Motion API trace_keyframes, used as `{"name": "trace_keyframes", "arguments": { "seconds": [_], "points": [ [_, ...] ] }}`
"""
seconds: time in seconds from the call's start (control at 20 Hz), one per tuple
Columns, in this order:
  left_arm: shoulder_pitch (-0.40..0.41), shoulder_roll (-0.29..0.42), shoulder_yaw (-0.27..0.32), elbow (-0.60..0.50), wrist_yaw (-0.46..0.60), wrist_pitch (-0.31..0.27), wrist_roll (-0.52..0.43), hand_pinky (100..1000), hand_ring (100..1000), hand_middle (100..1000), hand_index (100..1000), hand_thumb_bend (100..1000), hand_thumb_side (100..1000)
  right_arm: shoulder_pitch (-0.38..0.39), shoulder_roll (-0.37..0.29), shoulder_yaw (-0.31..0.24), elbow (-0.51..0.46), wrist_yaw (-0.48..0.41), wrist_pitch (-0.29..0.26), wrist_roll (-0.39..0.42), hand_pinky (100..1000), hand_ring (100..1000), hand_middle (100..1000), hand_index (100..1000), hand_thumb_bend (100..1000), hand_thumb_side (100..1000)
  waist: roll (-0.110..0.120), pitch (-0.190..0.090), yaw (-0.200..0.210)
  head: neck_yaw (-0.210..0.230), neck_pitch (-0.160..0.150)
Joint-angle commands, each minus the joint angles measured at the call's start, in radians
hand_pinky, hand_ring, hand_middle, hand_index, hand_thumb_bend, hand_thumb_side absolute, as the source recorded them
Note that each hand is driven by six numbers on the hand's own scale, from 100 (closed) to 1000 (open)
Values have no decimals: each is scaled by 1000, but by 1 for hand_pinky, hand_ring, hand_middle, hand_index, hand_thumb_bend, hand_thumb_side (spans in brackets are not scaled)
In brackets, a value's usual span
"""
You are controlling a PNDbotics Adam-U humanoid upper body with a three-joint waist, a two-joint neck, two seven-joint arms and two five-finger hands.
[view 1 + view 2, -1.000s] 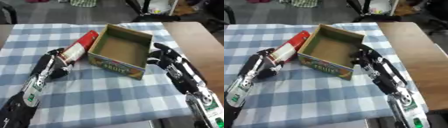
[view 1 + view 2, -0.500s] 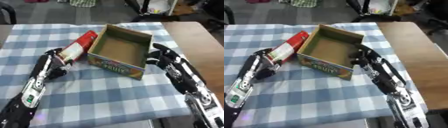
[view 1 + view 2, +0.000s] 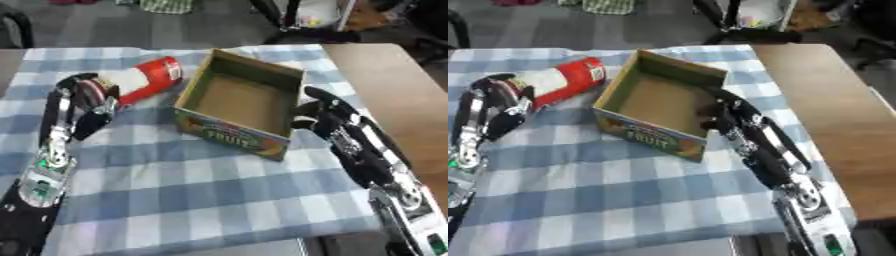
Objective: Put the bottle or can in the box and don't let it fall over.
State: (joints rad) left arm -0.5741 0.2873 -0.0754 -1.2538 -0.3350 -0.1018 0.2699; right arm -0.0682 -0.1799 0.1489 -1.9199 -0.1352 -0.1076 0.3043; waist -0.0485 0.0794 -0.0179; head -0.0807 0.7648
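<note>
Left eye view: only the left hand and can moved lately. Left hand (image 3: 87, 102) curled against the near end of the red-and-white can (image 3: 140, 82), being lifted sideways off the bench (image 3: 175, 170). Right hand (image 3: 324, 112) relaxed against the fruit box (image 3: 241, 102). Still needs lifting upright.

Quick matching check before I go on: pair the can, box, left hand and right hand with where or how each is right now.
Things:
1. can
2. box
3. left hand
4. right hand

States:
A. against the box's right wall
B. open-topped, nothing inside
C. held on its side, left of the box
D. at the can's near end

Pairs: 1-C, 2-B, 3-D, 4-A
</note>
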Motion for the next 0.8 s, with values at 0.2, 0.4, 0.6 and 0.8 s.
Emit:
{"name": "trace_keyframes", "arguments": {
  "seconds": [0.2,0.4,0.6,0.8],
  "points": [
    [-44,37,7,-153,130,20,8,418,352,307,573,100,545,-1,-4,0,-14,7,0,1,808,863,707,940,100,639,-12,-25,0,-3,5],
    [-88,33,-49,-211,188,19,-38,419,353,309,575,100,547,2,-4,5,-13,10,0,6,808,863,706,940,100,640,-12,-27,-2,1,5],
    [-159,20,-137,-200,172,13,-134,442,366,322,595,100,521,2,-2,10,-4,9,5,8,806,860,703,951,100,641,-11,-32,-16,7,5],
    [-210,-3,-172,-108,52,11,-209,499,401,357,635,100,470,7,7,4,25,-7,30,-14,803,850,689,941,100,650,-11,-36,-36,15,5]
  ]
}}
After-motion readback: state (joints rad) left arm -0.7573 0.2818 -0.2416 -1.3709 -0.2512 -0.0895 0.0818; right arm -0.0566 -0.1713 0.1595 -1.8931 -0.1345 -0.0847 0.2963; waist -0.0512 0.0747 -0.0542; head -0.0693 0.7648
